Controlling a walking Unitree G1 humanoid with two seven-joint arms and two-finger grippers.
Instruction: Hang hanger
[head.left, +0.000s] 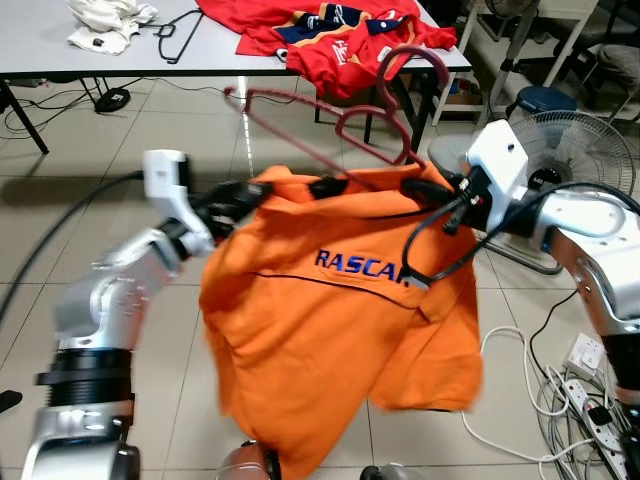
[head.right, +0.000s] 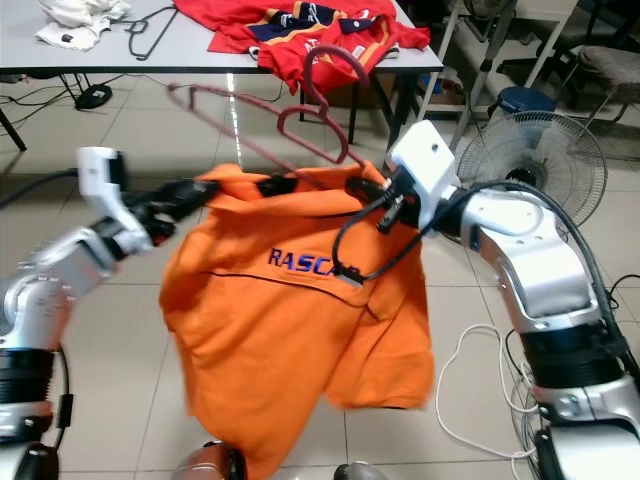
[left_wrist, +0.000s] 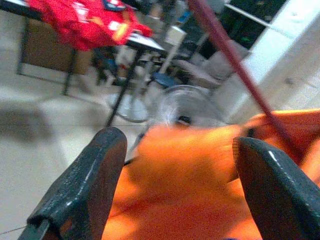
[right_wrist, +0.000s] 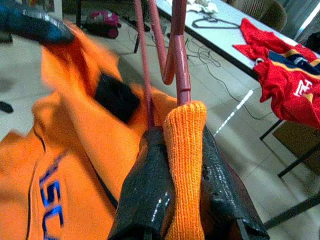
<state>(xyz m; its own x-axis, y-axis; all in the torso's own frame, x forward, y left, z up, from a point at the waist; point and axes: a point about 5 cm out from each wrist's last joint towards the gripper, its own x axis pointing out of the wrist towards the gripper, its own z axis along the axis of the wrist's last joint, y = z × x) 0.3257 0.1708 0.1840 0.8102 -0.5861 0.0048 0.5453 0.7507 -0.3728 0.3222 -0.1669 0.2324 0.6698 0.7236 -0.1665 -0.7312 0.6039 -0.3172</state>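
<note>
Both silver arms are raised in front of the body and bent at the elbow, the forearms turned toward each other. The left pincer (head.left: 240, 197) points to the right, and its two black fingers (left_wrist: 85, 185) stand apart. The right pincer (right_wrist: 182, 165) points to the left, with its fingers pressed together on orange cloth.
</note>
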